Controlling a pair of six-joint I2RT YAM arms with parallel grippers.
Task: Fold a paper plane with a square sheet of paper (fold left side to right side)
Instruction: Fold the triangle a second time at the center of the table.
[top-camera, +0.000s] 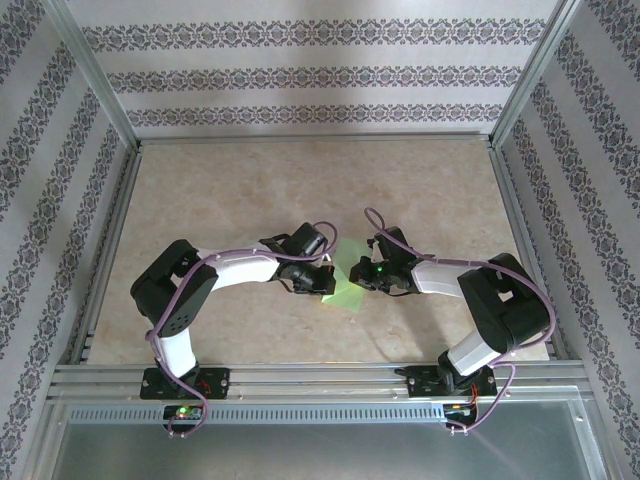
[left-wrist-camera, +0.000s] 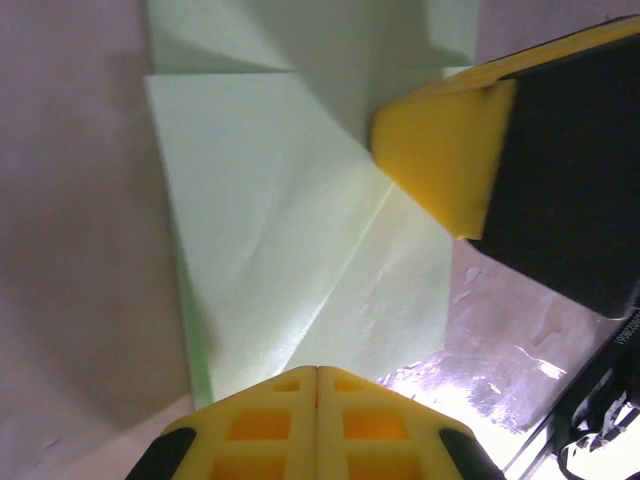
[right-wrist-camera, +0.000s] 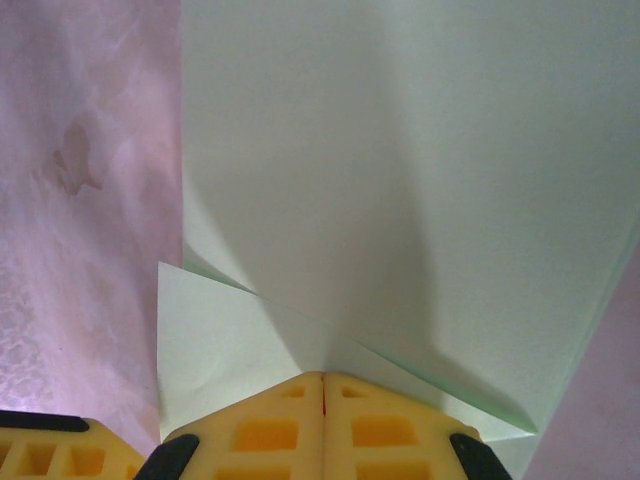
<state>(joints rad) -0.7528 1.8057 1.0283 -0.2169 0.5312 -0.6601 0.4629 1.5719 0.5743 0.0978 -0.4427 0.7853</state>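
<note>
"Where's the square sheet of paper (top-camera: 347, 290)?"

"Mid-counter (top-camera: 250, 190), partly folded, flaps layered. The left tool (left-wrist-camera: 318, 420) and right tool (right-wrist-camera: 322, 425) are each pinched together, tips clamping it."

"How will it handle?"

"Thin, light and likely to skid. I'd pin one side and lift a free edge — gently, it creases."

Arms: white links (top-camera: 245, 270), black joints (top-camera: 160, 285), looping purple cables (top-camera: 235, 254); tool fingers (left-wrist-camera: 280, 420) yellow, grid-recessed, black-edged.
</note>
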